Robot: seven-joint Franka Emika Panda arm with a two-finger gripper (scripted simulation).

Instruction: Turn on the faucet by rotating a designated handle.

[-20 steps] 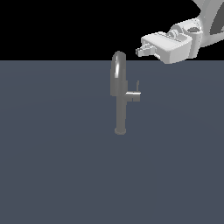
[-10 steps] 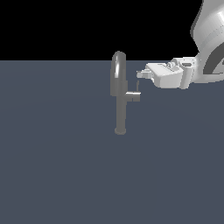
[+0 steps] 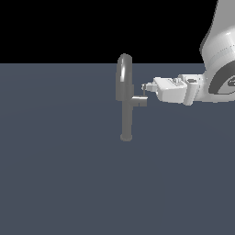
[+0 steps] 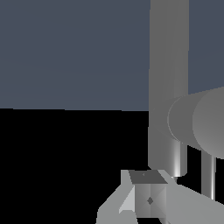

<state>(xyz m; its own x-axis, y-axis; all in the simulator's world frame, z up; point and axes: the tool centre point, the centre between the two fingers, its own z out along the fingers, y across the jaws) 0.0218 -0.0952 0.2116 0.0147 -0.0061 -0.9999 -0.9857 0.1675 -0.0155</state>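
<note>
The white robot hand reaches in from the exterior view's right, fingertips at the small grey L-shaped handle; how far it is open cannot be told. Beyond, the tall slim grey metallic faucet stands upright on the slate-blue counter.

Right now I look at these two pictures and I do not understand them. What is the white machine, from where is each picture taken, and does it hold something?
These are simulator renders. The white machine is a robot arm; its gripper is the small claw at its tip. One picture comes from a camera off the arm, the other from a camera on its wrist, very close up. On the grey surface stands only a faucet: a tall column with an arched spout. Its handle sticks out toward the exterior view's right. The gripper is at the handle's thin lever. Whether it is touching or holding it, I cannot tell.
</note>
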